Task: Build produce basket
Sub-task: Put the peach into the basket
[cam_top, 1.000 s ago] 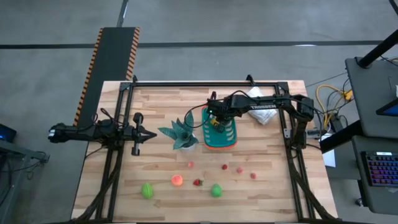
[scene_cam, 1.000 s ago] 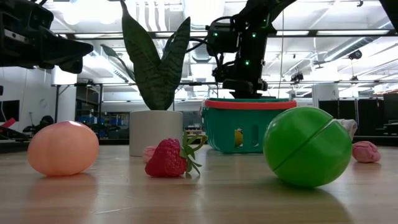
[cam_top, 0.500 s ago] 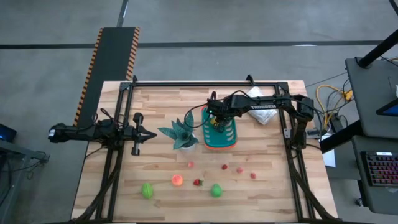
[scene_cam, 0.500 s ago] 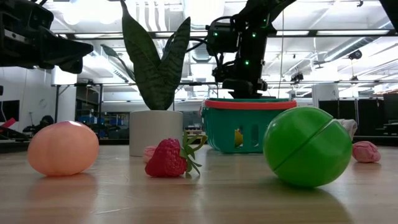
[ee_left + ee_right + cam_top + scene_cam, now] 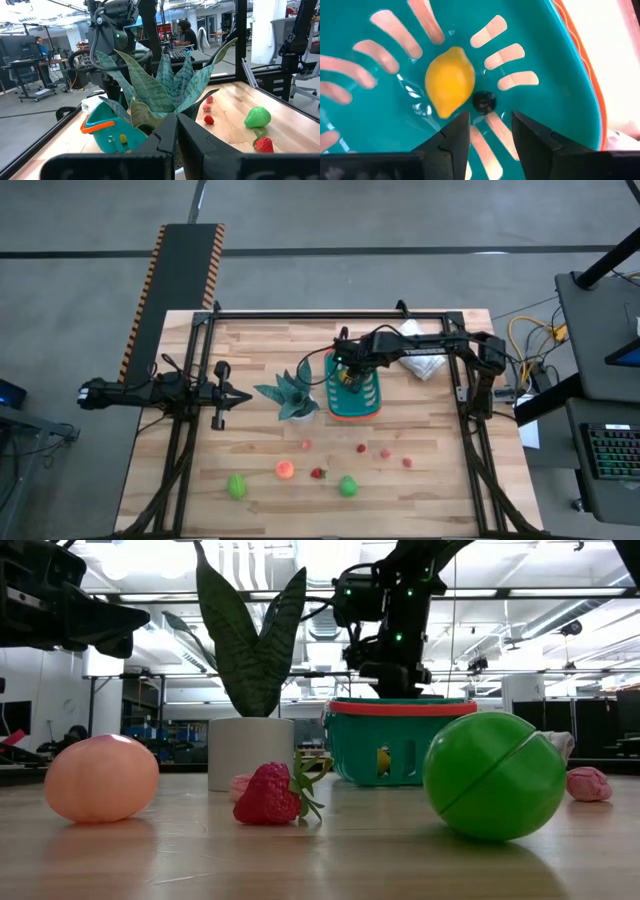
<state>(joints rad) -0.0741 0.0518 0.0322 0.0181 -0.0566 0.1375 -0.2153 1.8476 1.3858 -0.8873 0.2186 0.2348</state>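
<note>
Your right gripper (image 5: 349,372) hangs just over the basket (image 5: 366,406), near the middle of the high view. Its fingers (image 5: 459,136) are apart and hold nothing. A yellow lemon (image 5: 449,81) lies loose on the basket floor below them.

Your left gripper (image 5: 240,397) waits at the left side, pinched closed and empty, pointing at the plant (image 5: 294,394).

The rest of the produce sits on the table (image 5: 440,480) in the lower part of the high view: two green pieces (image 5: 347,485), an orange one (image 5: 285,470), a strawberry (image 5: 275,794), and some small reddish bits, too small to name.
</note>
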